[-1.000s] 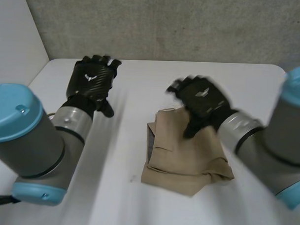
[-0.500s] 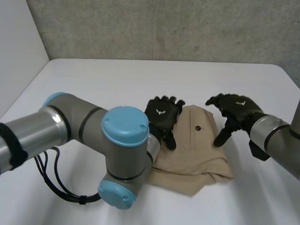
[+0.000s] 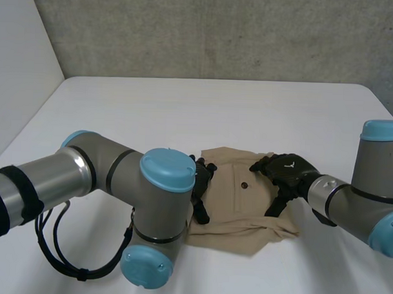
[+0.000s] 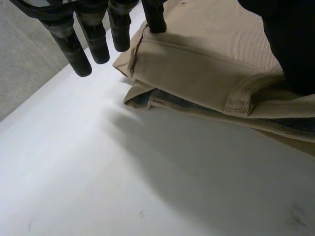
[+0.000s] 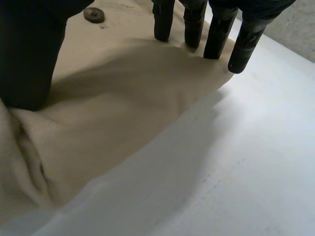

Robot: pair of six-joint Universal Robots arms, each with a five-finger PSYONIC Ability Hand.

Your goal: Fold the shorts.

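The tan shorts (image 3: 236, 203) lay as a folded bundle on the white table (image 3: 185, 108), between the two hands. The left hand (image 3: 203, 176) sat at the edge nearest it, its fingers (image 4: 96, 42) straight and spread. One fingertip touched the top layer and the others hung just past the hem over bare table. Its thumb (image 4: 293, 44) rested on the cloth beside a belt loop (image 4: 238, 101), and nothing was pinched. The right hand (image 3: 287, 171) lay on the opposite edge, fingers (image 5: 216, 34) straight and side by side with their tips at the cloth's border. Its thumb (image 5: 29, 64) pressed down on the fabric not far from a button (image 5: 93, 14), and it gripped nothing either. The greatest risk, as I judged it, was the stack coming undone. Below the left hand's fingertips the layers gaped, with a bluish inner layer peeping out under the top one. A sideways push or drag from either hand would likely slide the upper layer off the lower and skew the fold. Flat fingers pressing without a pinch could also plough the cloth into a ridge, as the puckers beside the right hand's thumb hinted. If another fold was intended, catching only the top layer at the left hand's side would probably peel the bundle open rather than carry it over whole.
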